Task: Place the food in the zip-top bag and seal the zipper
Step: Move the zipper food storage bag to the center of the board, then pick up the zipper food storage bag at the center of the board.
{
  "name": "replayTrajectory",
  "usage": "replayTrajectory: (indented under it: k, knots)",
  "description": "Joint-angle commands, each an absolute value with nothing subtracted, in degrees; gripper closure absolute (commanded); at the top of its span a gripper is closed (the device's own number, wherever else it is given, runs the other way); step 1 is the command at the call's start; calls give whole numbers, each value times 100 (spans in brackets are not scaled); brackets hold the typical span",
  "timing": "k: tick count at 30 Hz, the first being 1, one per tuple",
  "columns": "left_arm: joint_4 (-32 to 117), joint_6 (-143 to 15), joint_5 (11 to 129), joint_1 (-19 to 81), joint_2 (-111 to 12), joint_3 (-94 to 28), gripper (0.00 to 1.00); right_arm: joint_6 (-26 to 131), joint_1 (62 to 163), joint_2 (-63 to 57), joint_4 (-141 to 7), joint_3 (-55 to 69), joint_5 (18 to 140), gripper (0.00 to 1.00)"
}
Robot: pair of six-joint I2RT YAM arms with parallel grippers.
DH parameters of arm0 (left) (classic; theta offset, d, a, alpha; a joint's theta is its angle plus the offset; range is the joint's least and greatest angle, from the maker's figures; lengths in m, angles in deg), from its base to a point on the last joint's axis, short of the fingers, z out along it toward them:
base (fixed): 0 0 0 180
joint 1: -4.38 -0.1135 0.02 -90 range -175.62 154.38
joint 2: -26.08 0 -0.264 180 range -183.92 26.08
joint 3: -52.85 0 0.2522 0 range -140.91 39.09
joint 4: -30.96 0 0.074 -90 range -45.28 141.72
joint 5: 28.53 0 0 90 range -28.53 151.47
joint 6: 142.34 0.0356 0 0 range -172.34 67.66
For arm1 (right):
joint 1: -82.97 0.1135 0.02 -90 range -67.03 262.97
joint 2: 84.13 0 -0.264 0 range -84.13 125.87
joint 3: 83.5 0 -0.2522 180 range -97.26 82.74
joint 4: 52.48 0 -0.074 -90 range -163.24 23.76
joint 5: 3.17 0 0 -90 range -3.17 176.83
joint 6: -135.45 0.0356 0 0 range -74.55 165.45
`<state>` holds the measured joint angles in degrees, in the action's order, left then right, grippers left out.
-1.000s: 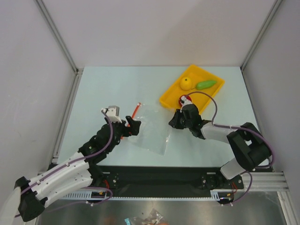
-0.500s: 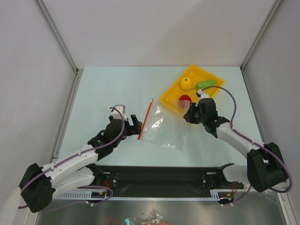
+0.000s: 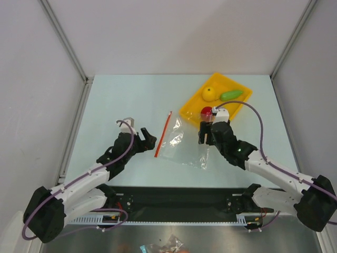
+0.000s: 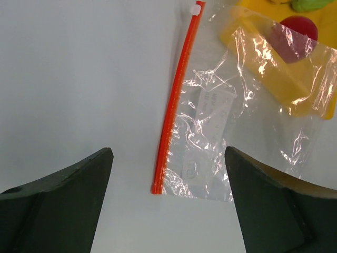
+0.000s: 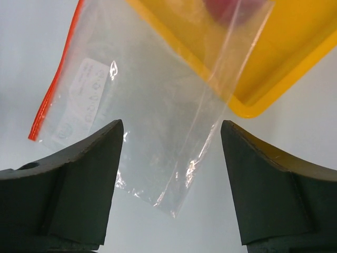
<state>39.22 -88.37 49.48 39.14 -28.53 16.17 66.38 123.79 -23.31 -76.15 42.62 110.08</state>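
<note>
The clear zip-top bag (image 3: 183,142) lies flat on the table between my grippers, its far corner overlapping the yellow tray (image 3: 238,88). Its red-orange zipper (image 3: 164,134) runs along the left edge. In the tray sit the yellow lemon (image 3: 209,93), the green vegetable (image 3: 231,95) and the red fruit (image 3: 206,111). My left gripper (image 3: 148,141) is open just left of the zipper (image 4: 174,105), holding nothing. My right gripper (image 3: 206,135) is open above the bag's right corner (image 5: 174,205), apart from it. Through the bag (image 4: 210,121) the red fruit (image 4: 296,31) shows.
The tray's near corner (image 5: 253,108) is right by my right fingers. White walls and metal rails frame the table on the left, the right and at the back.
My right gripper has opened and let go of the bag after drawing it to the right, then shifted left toward the bag's corner. The left gripper stayed open and moved lower.
</note>
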Motion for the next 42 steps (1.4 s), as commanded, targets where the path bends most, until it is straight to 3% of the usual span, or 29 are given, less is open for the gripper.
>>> replayTrajectory:
  k: [1, 9, 14, 18, 25, 33, 36, 37, 42]
  knots:
    - [3664, -9538, 4865, 3646, -2220, 1957, 7, 6654, 12918, -2094, -7354, 4020, 11629, 22]
    - [4304, -10507, 3660, 3470, -418, 2608, 5, 7445, 14106, -426, -7080, 3266, 11495, 20]
    - [4735, -10815, 3238, 3479, 190, 2757, 5, 7797, 14563, 1251, -7581, 1862, 11759, 12]
    - [4841, -10815, 3141, 3479, 305, 2722, 4, 8017, 14748, 2194, -8065, 841, 11690, 12]
    - [4798, -10771, 3211, 3479, 217, 2696, 4, 8297, 14705, 3364, -8715, -347, 11522, 23]
    - [4885, -10780, 3220, 3479, 278, 2652, 4, 8658, 14581, 3558, -8777, -76, 11329, 30]
    - [4877, -10762, 3220, 3479, 305, 2669, 4, 8720, 14573, 3506, -8672, 161, 11259, 37]
    - [4876, -10762, 3237, 3479, 296, 2678, 5, 8737, 14564, 3471, -8663, 249, 11250, 44]
    - [4815, -10710, 3281, 3479, 200, 2652, 5, 8650, 14494, 2979, -8321, 1109, 11031, 61]
